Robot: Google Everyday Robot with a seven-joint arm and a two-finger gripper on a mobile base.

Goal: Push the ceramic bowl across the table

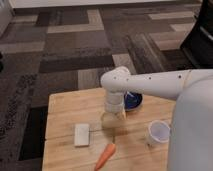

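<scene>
The ceramic bowl (134, 101) is dark blue and glossy, and sits on the far right part of the light tan wooden table (65, 107). My white arm reaches in from the right and covers the bowl's left part. The gripper (113, 120) hangs below the arm's wrist, just left of and in front of the bowl, low over the tabletop. I cannot tell if it touches the bowl.
A white cup (159, 132) stands near the table's right edge. A pale rectangular block (81, 134) lies at left centre. An orange carrot (105, 156) lies near the front edge. Patterned grey carpet surrounds the table.
</scene>
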